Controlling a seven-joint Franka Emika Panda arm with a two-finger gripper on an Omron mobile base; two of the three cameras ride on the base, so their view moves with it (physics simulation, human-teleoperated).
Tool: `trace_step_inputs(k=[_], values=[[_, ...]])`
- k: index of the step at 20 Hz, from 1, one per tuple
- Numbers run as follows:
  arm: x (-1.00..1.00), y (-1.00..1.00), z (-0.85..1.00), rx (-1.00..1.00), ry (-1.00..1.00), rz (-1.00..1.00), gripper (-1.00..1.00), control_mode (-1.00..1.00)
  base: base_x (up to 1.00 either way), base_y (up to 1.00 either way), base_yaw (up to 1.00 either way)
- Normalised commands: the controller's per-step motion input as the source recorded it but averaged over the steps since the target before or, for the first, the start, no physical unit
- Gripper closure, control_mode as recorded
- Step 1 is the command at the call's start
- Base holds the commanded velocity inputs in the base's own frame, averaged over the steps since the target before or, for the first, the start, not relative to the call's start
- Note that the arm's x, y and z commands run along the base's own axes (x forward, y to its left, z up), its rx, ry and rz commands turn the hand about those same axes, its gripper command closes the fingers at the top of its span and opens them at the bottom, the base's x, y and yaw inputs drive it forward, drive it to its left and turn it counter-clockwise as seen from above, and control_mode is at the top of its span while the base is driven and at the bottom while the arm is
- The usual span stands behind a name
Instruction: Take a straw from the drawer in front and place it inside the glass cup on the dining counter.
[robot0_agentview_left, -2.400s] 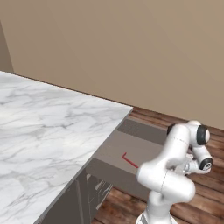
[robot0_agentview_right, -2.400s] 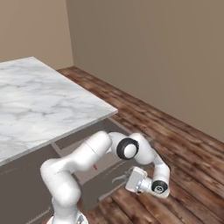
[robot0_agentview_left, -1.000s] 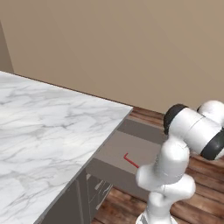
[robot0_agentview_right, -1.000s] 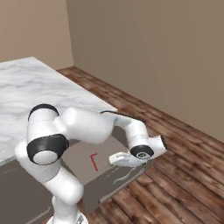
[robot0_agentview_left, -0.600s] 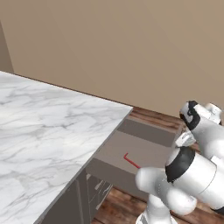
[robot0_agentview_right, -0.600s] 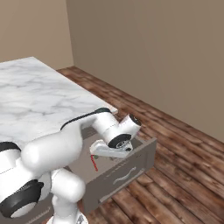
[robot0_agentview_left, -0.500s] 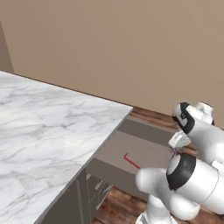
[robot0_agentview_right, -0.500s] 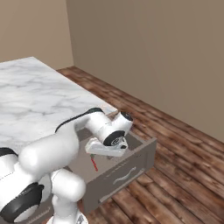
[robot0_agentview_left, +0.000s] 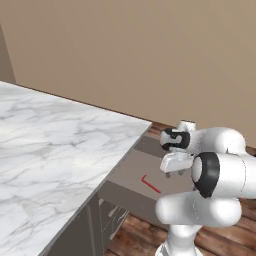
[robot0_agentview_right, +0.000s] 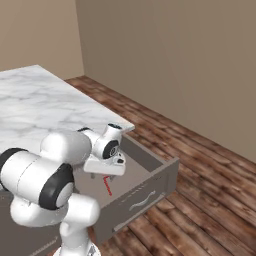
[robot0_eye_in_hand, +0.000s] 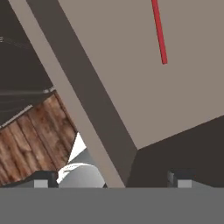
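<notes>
Jaws over the open drawer, straw not yet grasped.

The jaws stand wide apart and empty, their two tips just above the drawer's corner, one over the dark end wall, the other past the side wall. The straw lies flat on the drawer floor, well ahead of the tips; the base views show it near the middle, under the hand. The marble counter runs alongside; I cannot see a cup on it from here. Risks, as I judge them: a descent from this offset could strike the drawer wall instead of straddling the straw; and a thin stick lying flat may roll or slip out if the jaws close off-centre or across its end.
</notes>
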Motion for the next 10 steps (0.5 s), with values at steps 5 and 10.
trace_step_inputs(k=[5, 10], values=[[0.63, 0.24, -0.47, -0.2, 0.0, 0.0, -1.0, -1.0, 0.0, 0.0, 0.0], [0.46, 0.11, -0.68, -0.11, 0.0, 0.0, -1.0, -1.0, 0.0, 0.0, 0.0]])
